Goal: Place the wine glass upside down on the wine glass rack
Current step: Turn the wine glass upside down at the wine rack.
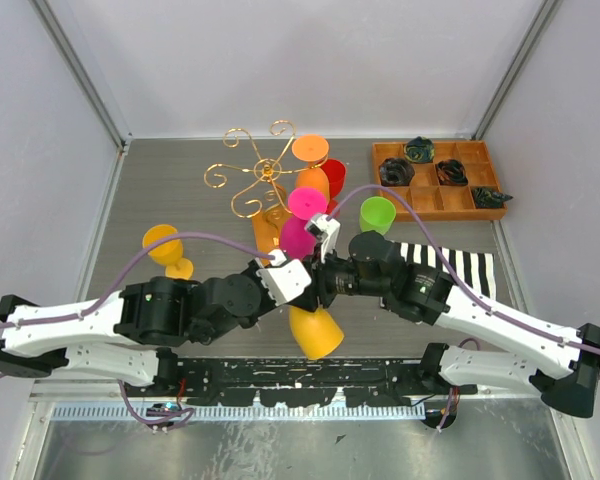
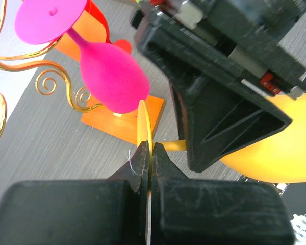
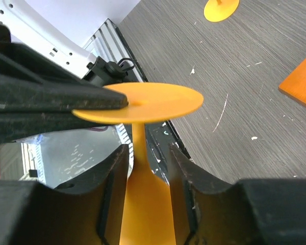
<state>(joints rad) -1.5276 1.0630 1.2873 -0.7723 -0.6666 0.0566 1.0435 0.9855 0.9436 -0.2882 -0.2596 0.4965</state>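
The orange wine glass (image 1: pixel 315 332) hangs between both grippers above the near table, bowl toward the front edge. My left gripper (image 2: pixel 150 148) is shut on the edge of its flat foot (image 2: pixel 144 122). My right gripper (image 3: pixel 148 153) is open, its fingers standing either side of the stem (image 3: pixel 138 140) and the top of the bowl, just under the foot (image 3: pixel 158 102). In the top view the left gripper (image 1: pixel 298 280) and the right gripper (image 1: pixel 328 280) meet. The gold wire rack (image 1: pixel 250 175) stands behind on its orange-brown base (image 1: pixel 265 235).
A pink glass (image 1: pixel 302 225), an orange glass (image 1: pixel 312 165) and a red glass (image 1: pixel 332 175) are at the rack. A green glass (image 1: pixel 376 214) stands to the right, a yellow-orange glass (image 1: pixel 165 248) at the left. A wooden compartment tray (image 1: pixel 435 205) and a striped cloth (image 1: pixel 460 265) lie at the right.
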